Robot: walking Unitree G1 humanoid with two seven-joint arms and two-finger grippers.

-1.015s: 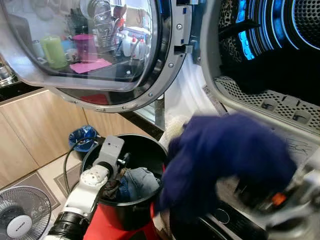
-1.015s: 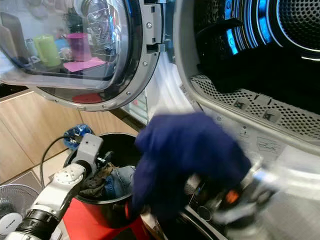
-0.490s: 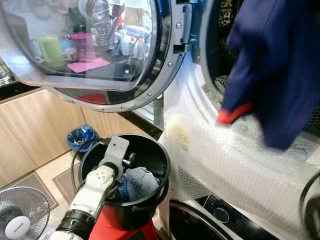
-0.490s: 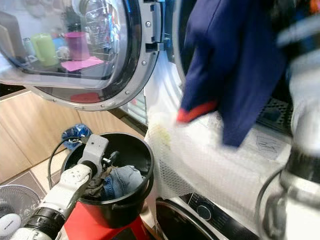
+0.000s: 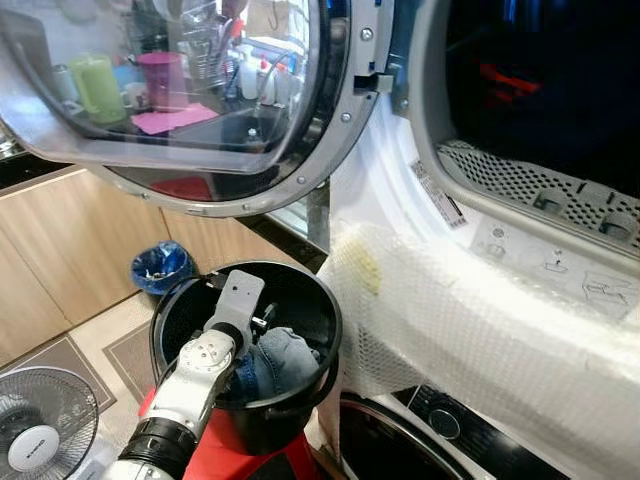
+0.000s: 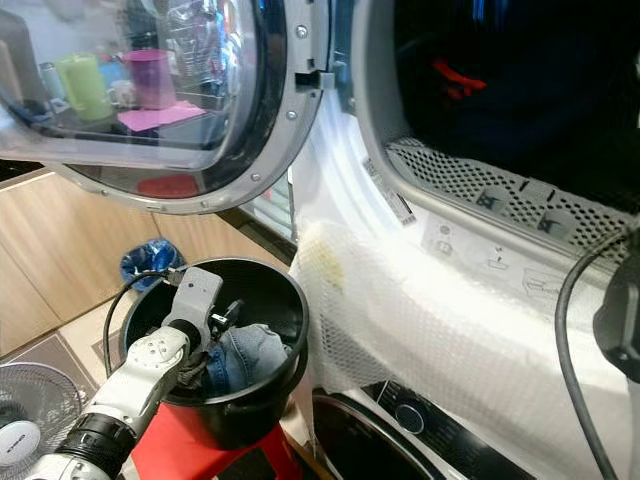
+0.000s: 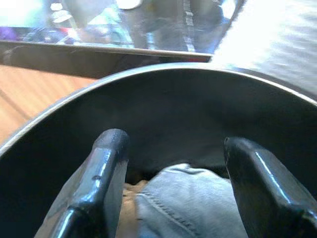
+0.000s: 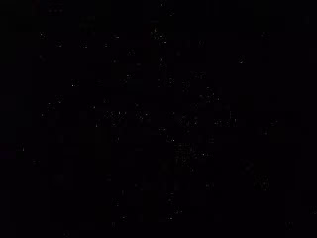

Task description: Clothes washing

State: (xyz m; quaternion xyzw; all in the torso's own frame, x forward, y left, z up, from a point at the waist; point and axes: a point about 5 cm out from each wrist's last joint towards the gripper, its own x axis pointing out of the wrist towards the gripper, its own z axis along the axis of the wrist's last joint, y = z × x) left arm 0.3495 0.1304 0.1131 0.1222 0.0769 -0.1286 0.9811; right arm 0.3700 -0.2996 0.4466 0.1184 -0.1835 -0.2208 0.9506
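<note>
Hovering open in the bucket (image 5: 320, 330), left gripper (image 7: 173, 163) faces jeans (image 7: 188, 208): soft, heavyish; pinch a fold. Right gripper: can't tell.

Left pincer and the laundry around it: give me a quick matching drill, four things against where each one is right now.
Things:
1. left pincer
2. denim garment
3. red-trimmed dark garment
4. fan

Places:
A. inside the washer drum
B. on the floor, to the robot's left
C. open, poised above the denim
D. lying in the black bucket

Pairs: 1-C, 2-D, 3-A, 4-B
</note>
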